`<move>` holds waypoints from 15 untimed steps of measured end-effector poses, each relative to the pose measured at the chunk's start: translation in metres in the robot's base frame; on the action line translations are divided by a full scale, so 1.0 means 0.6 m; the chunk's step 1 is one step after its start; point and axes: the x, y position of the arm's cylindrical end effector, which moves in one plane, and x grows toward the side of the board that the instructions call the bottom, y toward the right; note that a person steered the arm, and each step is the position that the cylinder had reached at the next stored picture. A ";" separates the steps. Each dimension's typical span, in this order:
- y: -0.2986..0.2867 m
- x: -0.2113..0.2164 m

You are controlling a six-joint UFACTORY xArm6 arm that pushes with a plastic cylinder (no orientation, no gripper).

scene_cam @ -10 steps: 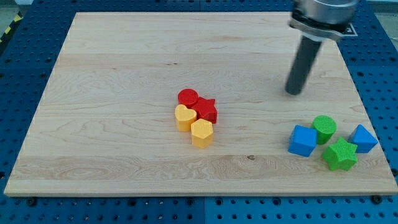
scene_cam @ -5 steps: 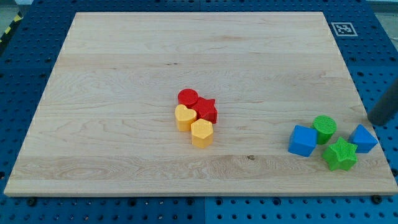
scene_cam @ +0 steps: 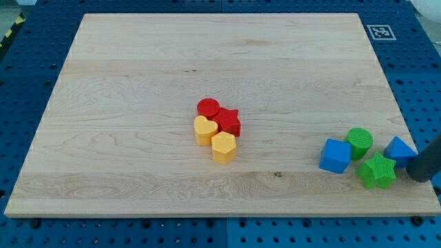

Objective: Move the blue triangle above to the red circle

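- Camera view: my tip (scene_cam: 419, 178), holding nothing, sits at the view's right edge, touching or just beside the blue triangle (scene_cam: 400, 149).
- The red circle (scene_cam: 208, 108) lies mid-board, well apart, clustered with the red star (scene_cam: 229, 122).

A pale, fine-grained wooden board (scene_cam: 138, 83) rests on a blue perforated table (scene_cam: 21, 89). At the board's centre sit a red circle block (scene_cam: 207, 108), a red star block (scene_cam: 229, 122), a yellow heart block (scene_cam: 204, 129) and a yellow hexagon block (scene_cam: 223, 147). Toward its lower-right corner: a blue cube block (scene_cam: 335, 156), green cylinder block (scene_cam: 359, 141), green star block (scene_cam: 377, 171) and blue triangle block (scene_cam: 399, 149). A black-and-white marker tag (scene_cam: 380, 32) marks the top-right corner.
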 end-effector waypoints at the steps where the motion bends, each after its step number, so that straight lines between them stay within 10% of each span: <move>1: 0.003 -0.010; 15: -0.055 -0.097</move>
